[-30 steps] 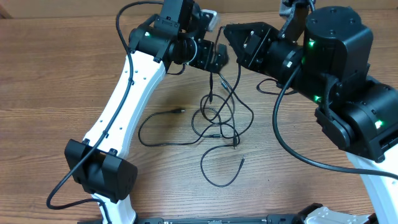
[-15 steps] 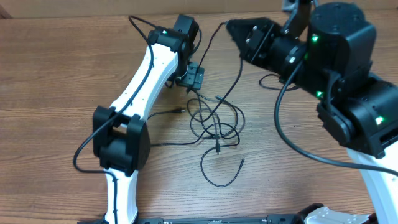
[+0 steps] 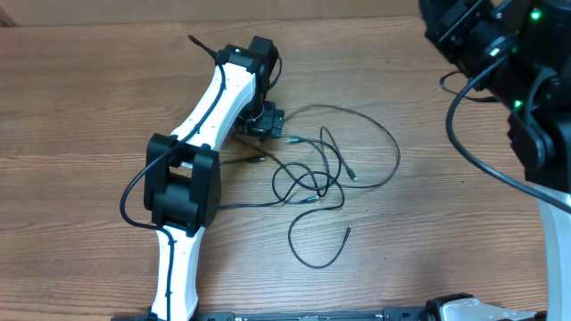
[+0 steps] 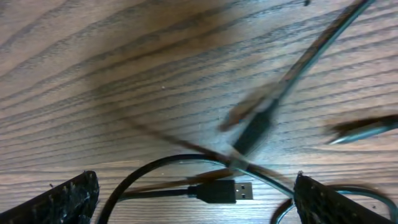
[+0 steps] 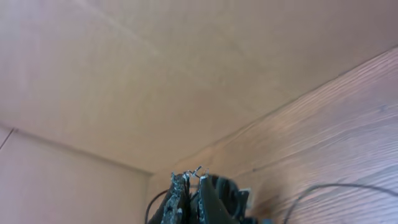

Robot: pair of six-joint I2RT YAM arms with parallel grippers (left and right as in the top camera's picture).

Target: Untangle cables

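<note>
left tool (image 4: 196,198) wide open, empty, low over table (image 3: 89,107) | right tool (image 5: 193,180) shut, nothing seen in it, well apart | cables (image 3: 308,185): loose tangle on table, from under left tool outward | handling: probably light, limp, slippery | grab: plug (image 4: 227,191) between left tool's fingers, not the knot

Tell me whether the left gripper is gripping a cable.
No: the left gripper stands wide open, a USB plug lying free between its fingers.

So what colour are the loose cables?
Black; the cables show best in the overhead view.
</note>
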